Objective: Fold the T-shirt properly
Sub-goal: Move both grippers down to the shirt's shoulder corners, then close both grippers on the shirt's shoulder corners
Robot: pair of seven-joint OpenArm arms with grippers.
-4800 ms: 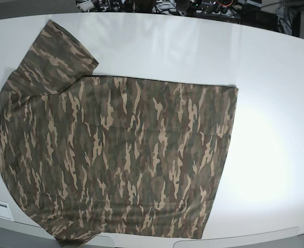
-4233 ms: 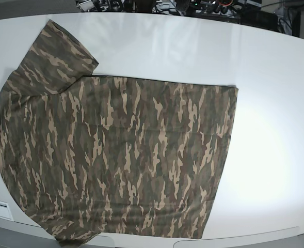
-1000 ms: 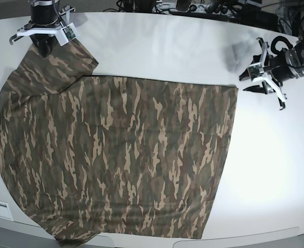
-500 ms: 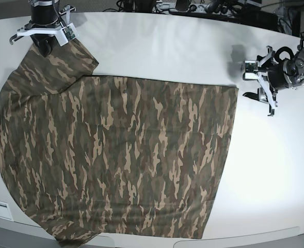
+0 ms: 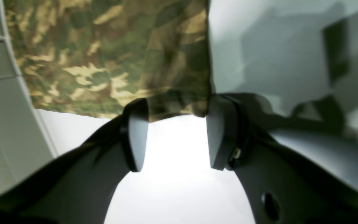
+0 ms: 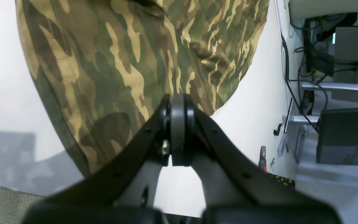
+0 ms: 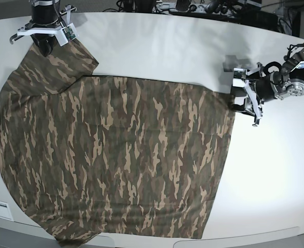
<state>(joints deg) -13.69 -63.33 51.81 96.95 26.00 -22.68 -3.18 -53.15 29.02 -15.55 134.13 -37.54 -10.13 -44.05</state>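
Observation:
The camouflage T-shirt (image 7: 121, 155) lies spread flat on the white table (image 7: 167, 46). My left gripper (image 7: 237, 97) is at the shirt's far right corner. In the left wrist view this gripper (image 5: 176, 133) is open, and the cloth corner (image 5: 179, 93) lies between its two fingertips. My right gripper (image 7: 44, 47) is at the far left, above the outer end of the sleeve (image 7: 59, 64). In the right wrist view this gripper (image 6: 177, 124) is shut, and the sleeve lies well below the closed pads, which hold nothing.
Cables and equipment (image 7: 203, 8) crowd the table's far edge, and the right wrist view shows more of them (image 6: 322, 62). A grey panel (image 7: 234, 243) runs along the near edge. Bare white table lies right of the shirt (image 7: 275, 170).
My left arm has moved left along the table to the shirt's right corner, and its jaws have spread wider. The right arm has moved to the sleeve, and the shirt has hardly moved.

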